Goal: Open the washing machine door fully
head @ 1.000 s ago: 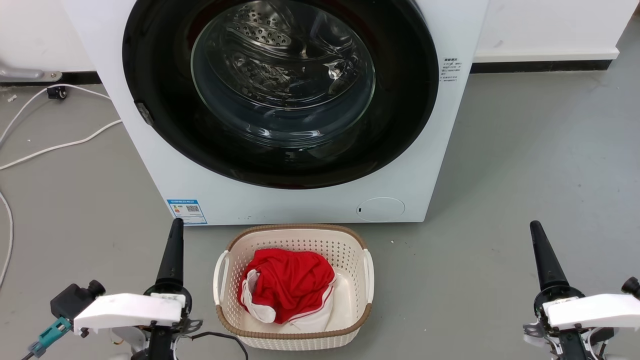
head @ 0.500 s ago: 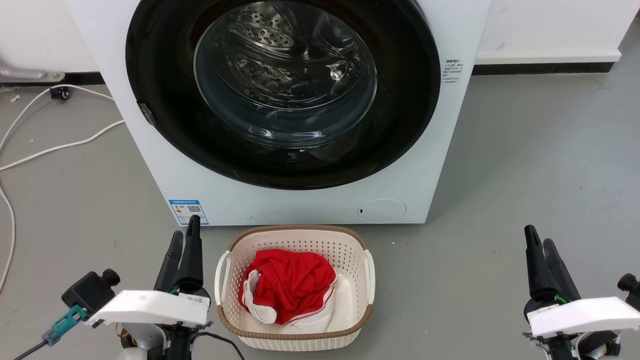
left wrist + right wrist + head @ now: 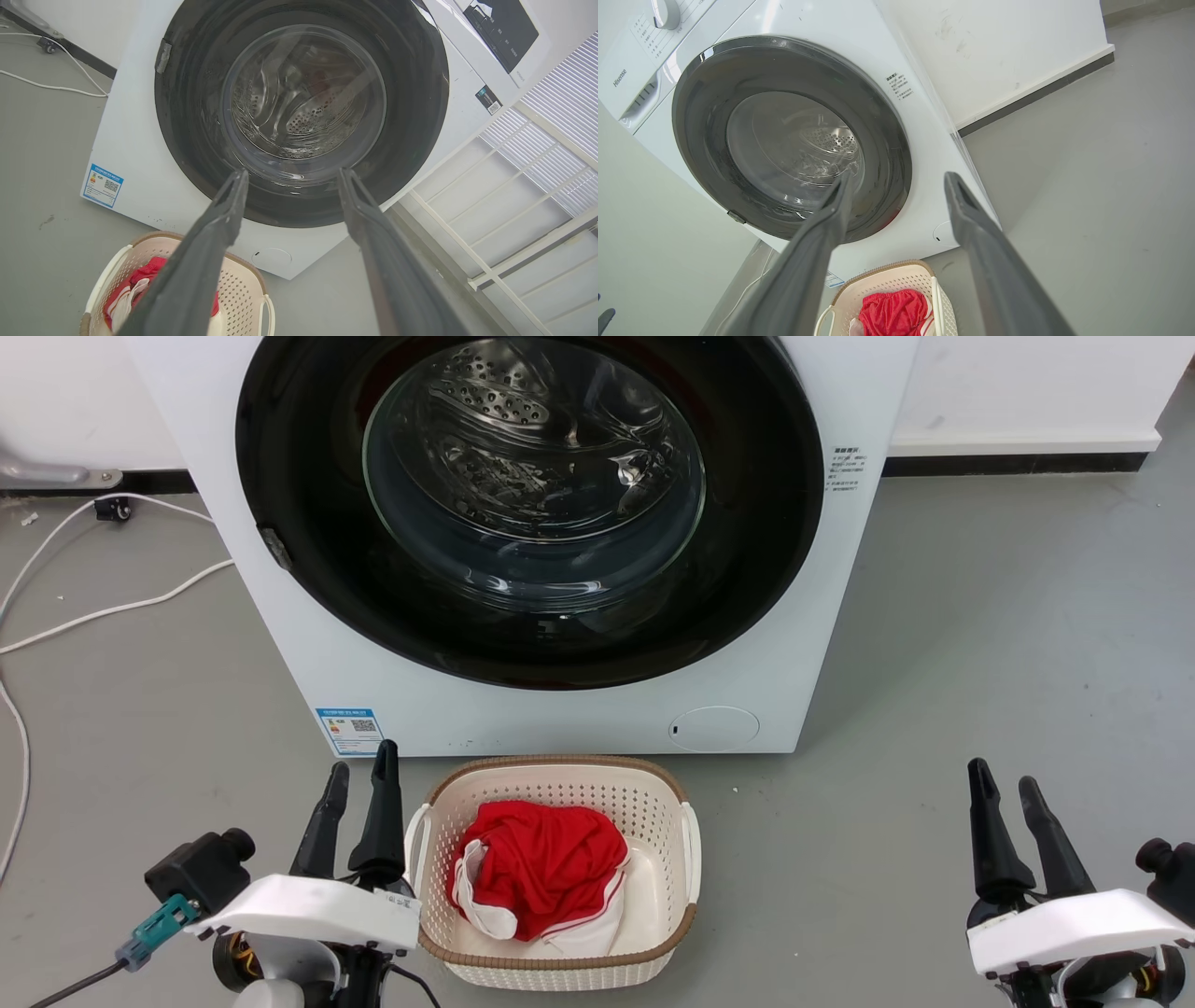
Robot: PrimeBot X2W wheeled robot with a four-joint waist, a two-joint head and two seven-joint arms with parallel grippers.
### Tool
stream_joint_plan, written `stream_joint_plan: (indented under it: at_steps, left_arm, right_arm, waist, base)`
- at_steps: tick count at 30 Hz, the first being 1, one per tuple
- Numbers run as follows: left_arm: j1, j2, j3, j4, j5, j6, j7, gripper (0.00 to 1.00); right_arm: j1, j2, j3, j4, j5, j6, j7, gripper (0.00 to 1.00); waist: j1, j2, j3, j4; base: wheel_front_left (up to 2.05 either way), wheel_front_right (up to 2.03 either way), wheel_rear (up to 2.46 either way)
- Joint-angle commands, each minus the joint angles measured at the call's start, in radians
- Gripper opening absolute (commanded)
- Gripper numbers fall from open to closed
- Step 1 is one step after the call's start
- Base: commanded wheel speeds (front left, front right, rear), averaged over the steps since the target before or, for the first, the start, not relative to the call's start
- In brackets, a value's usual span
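Note:
The white washing machine [image 3: 308,653] fills the upper middle of the head view. Its washing machine door [image 3: 299,551], round and glossy black with a clear glass bowl, sits flush against the front, with a small metal piece on its left rim. Both wrist views show the door [image 3: 411,121] [image 3: 887,140] from the front. My left gripper [image 3: 362,775] is open at the lower left, beside the basket and well short of the door. My right gripper [image 3: 1004,786] is open at the lower right, over bare floor. Neither holds anything.
A cream laundry basket [image 3: 672,821] with a red and white garment [image 3: 537,863] stands on the grey floor right before the machine. White cables [image 3: 112,607] lie on the floor at the left. A white wall with a dark skirting [image 3: 1008,457] runs behind.
Both grippers have turned and are still open. The left one has shifted right toward the basket; the right one has shifted slightly left. The door has not moved.

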Motion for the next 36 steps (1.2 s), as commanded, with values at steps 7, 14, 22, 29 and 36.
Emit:
stream_joint_plan:
  at_steps: [7, 14, 22, 29, 36]
  left_arm:
    - [-0.027, 0.002, 0.003, -0.001, 0.100, 0.011, -0.026, 1.00]
    - [-0.034, 0.001, 0.004, 0.008, 0.180, 0.010, -0.044, 1.00]
    - [-0.047, 0.001, -0.004, 0.030, 0.267, 0.012, -0.064, 1.00]
    - [-0.060, 0.001, -0.010, 0.049, 0.354, 0.013, -0.080, 1.00]
    - [-0.070, 0.000, -0.018, 0.066, 0.435, 0.020, -0.094, 1.00]
  right_arm:
    - [0.006, 0.002, -0.002, -0.023, -0.115, 0.000, -0.003, 1.00]
    - [0.009, 0.003, -0.004, -0.032, -0.198, 0.000, -0.008, 1.00]
    - [0.015, 0.003, 0.001, -0.039, -0.287, 0.000, -0.011, 1.00]
    - [0.022, 0.004, 0.000, -0.040, -0.354, 0.000, -0.013, 1.00]
    - [0.028, 0.005, -0.003, -0.043, -0.419, 0.000, -0.016, 1.00]
  waist:
    - [0.0000, 0.0000, 0.002, -0.001]
    - [0.0000, 0.0000, 0.003, -0.001]
    - [0.0000, 0.0000, 0.005, -0.001]
    - [0.0000, 0.0000, 0.005, 0.000]
    - [0.0000, 0.0000, 0.004, 0.001]
  base:
    - [0.00, 0.00, 0.00]
    - [0.00, 0.00, 0.00]
    - [0.00, 0.00, 0.00]
    - [0.00, 0.00, 0.00]
    - [0.00, 0.00, 0.00]
